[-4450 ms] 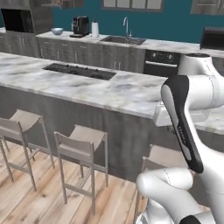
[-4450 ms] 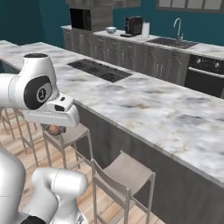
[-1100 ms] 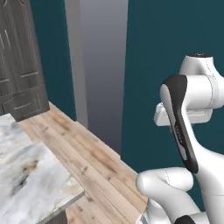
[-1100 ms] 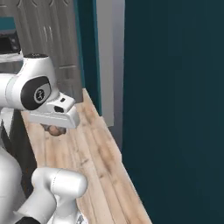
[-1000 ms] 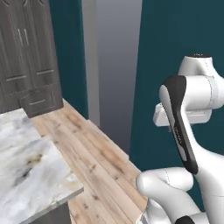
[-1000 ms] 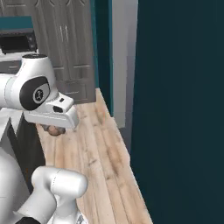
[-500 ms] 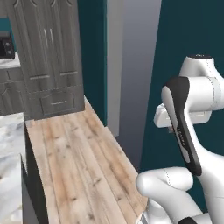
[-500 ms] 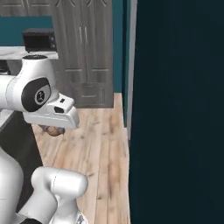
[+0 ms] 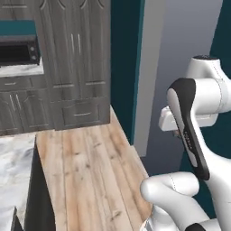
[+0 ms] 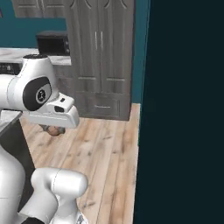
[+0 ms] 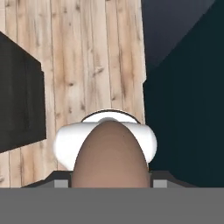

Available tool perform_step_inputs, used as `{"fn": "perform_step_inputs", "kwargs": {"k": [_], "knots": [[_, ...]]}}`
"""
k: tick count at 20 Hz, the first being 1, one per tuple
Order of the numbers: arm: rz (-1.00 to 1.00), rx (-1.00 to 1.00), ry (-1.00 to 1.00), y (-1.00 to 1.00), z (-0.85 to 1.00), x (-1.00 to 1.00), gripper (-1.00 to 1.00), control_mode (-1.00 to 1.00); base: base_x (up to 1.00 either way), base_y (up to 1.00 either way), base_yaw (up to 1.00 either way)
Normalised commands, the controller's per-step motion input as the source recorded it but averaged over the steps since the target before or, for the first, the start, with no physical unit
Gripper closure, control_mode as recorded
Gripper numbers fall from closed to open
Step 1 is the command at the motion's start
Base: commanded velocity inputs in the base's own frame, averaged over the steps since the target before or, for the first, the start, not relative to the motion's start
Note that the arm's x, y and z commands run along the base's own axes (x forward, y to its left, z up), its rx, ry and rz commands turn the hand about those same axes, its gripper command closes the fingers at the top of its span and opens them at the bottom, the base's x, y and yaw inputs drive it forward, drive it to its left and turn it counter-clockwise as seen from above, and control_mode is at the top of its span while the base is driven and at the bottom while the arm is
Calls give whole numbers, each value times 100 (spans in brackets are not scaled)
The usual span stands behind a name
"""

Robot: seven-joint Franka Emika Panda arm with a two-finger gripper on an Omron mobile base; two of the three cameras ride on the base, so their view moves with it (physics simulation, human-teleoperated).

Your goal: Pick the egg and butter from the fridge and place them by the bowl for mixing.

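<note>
Dark wood-grain cabinets (image 9: 74, 63) fill the back wall above a pale plank floor (image 9: 85, 176), with a teal wall strip at about 1 o'clock of them in the left base view. At 3 o'clock stands a tall grey opening in the teal wall. A black microwave (image 10: 52, 43) sits on the counter at 10 o'clock in the right base view. The gripper (image 10: 53, 130) hangs under the white hand, part-closed around the egg (image 11: 108, 155), which bulges brown at 6 o'clock in the hand view, above the floor.
</note>
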Motion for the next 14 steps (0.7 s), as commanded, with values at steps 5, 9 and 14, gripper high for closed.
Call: {"fn": "perform_step_inputs", "kwargs": {"k": [5, 9, 14], "knots": [[0, 0, 0, 0, 0, 0, 100, 100, 100, -1, 32], [0, 0, 0, 0, 0, 0, 100, 100, 100, -21, 31], [0, 0, 0, 0, 0, 0, 100, 100, 100, -29, 29]]}}
